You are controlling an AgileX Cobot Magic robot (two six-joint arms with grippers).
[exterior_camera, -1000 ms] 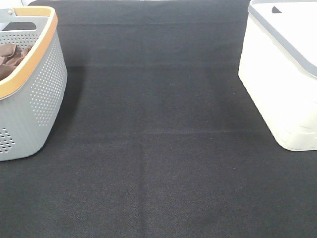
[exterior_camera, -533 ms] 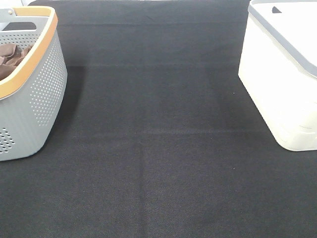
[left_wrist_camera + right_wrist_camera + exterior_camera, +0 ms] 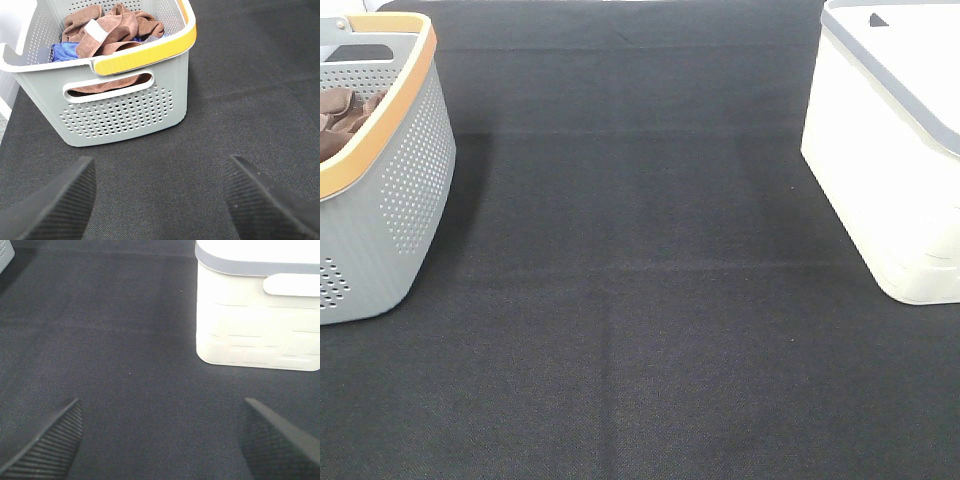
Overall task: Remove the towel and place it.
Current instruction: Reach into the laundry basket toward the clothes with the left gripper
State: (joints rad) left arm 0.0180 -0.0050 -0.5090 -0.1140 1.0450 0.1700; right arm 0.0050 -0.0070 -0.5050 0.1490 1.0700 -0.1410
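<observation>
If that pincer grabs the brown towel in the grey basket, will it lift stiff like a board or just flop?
Probably flop: the towel lies crumpled in soft folds. Such thin cloth is likely light. It might drag the blue cloth lying against it.

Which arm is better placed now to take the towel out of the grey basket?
Left. Its wrist camera looks straight at the grey basket, with the towel on top inside, and its jaws stand open. The right arm faces the white bin on the other side.
</observation>
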